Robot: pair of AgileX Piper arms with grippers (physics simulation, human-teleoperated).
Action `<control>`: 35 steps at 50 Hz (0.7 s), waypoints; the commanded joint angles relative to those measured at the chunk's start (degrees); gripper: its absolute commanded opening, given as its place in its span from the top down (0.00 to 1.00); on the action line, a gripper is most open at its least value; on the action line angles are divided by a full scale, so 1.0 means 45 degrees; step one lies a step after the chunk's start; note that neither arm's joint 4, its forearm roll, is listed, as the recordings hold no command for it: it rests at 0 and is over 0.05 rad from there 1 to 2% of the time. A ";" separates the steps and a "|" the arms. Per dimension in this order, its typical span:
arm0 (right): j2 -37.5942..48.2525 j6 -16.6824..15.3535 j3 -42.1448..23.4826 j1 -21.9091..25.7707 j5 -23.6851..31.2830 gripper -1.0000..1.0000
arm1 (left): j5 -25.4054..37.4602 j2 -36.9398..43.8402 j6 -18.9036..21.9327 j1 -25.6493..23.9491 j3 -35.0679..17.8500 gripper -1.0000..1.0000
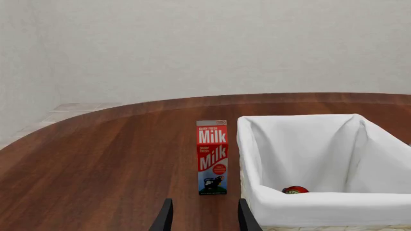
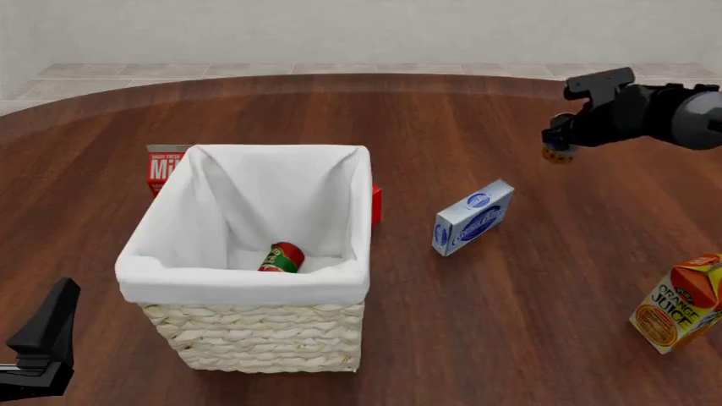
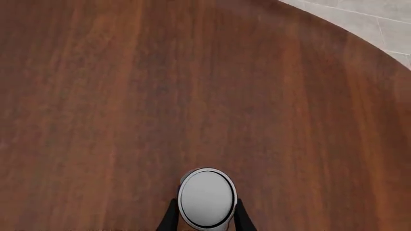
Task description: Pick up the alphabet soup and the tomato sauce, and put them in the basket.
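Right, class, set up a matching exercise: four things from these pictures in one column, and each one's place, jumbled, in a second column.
Things:
1. tomato sauce
2. alphabet soup
3. milk carton
4. orange juice carton

Places:
A. between the right gripper's fingers
B. near right of the table
C. inside the basket
D. standing just outside the basket's left wall

Pairs: 1-C, 2-A, 3-D, 4-B

The right end effector (image 3: 204, 219) grips a grey-topped can (image 3: 207, 197) above the wooden table (image 3: 128, 96).
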 commanded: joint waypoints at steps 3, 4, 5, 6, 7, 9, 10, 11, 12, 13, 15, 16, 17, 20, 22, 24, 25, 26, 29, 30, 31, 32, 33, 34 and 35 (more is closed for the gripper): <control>-0.0653 0.0278 0.0036 0.0147 0.0028 1.00 | 0.0003 0.0000 -0.0002 0.0002 0.0000 0.00; -0.0708 0.0295 0.0061 0.0177 0.0028 1.00 | 0.0001 0.0000 0.0001 0.0001 0.0000 0.00; -0.0758 0.0294 0.0082 0.0187 0.0033 1.00 | 0.0001 0.0000 -0.0003 0.0006 0.0000 0.00; -0.0830 0.0323 0.0094 0.0220 0.0048 1.00 | 0.0001 0.0000 -0.0004 0.0005 0.0000 0.00; -0.0881 0.0329 0.0112 0.0241 0.0056 1.00 | 0.0003 0.0000 0.0001 0.0001 0.0000 0.00; -0.0984 0.0351 0.0155 0.0275 0.0045 1.00 | 0.0004 0.0000 0.0003 -0.0006 0.0000 0.00; -0.1103 0.0358 0.0186 0.0300 0.0043 1.00 | 0.0000 0.0000 -0.0002 0.0000 0.0000 0.00; -0.1273 0.0337 0.0261 0.0358 0.0016 1.00 | -0.0005 -0.0001 -0.0004 -0.0002 0.0000 0.00; -0.1358 0.0315 0.0291 0.0375 -0.0003 1.00 | 0.0006 0.0001 -0.0002 -0.0003 0.0000 0.00; -0.1437 0.0209 0.0331 0.0346 -0.0050 1.00 | -0.0002 0.0000 0.0000 0.0003 0.0000 0.00; -0.1655 0.0104 0.0444 0.0397 -0.0125 1.00 | 0.0001 0.0000 -0.0001 0.0008 0.0000 0.00; -0.1649 0.0168 0.0398 0.0415 -0.0053 1.00 | -0.0001 0.0000 -0.0004 0.0006 0.0000 0.00; -0.1718 0.0217 0.0400 0.0469 -0.0028 1.00 | -0.0002 0.0000 -0.0002 0.0002 0.0000 0.00; -0.1983 0.0215 0.0502 0.0593 -0.0031 1.00 | -0.0001 0.0000 -0.0006 0.0002 0.0000 0.00; -0.2135 0.0228 0.0568 0.0673 -0.0023 1.00 | 0.0002 0.0000 0.0001 -0.0002 0.0000 0.00; -0.2290 0.0282 0.0604 0.0771 0.0015 1.00 | 0.0002 0.0000 -0.0002 0.0001 0.0000 0.00; -0.2328 0.0284 0.0604 0.0796 0.0027 1.00 | 0.0003 0.0000 0.0001 0.0001 0.0000 0.00; -0.2396 0.0280 0.0598 0.0832 0.0071 1.00 | 0.0003 0.0000 0.0001 0.0001 0.0000 0.00; -0.2665 0.0275 0.0688 0.0975 0.0102 1.00 | -0.0001 0.0000 -0.0008 0.0010 0.0000 0.00; -0.2844 0.0263 0.0786 0.1070 0.0101 1.00 | 0.0001 0.0000 -0.0015 0.0012 0.0000 0.00; -0.2955 0.0290 0.0821 0.1149 0.0145 1.00 | -0.0003 0.0000 -0.0006 0.0008 0.0000 0.00; -0.3068 0.0267 0.0862 0.1225 0.0152 1.00 | 0.0000 0.0000 -0.0001 0.0006 0.0000 0.00; -0.3136 0.0269 0.0879 0.1286 0.0169 1.00 | 0.0000 0.0000 -0.0001 0.0001 0.0000 0.00; -0.3225 0.0278 0.0893 0.1349 0.0200 1.00 | -0.0004 0.0000 0.0001 -0.0003 0.0000 0.00; -0.3325 0.0269 0.0882 0.1399 0.0241 1.00 | -0.0002 0.0000 -0.0006 0.0002 0.0000 0.00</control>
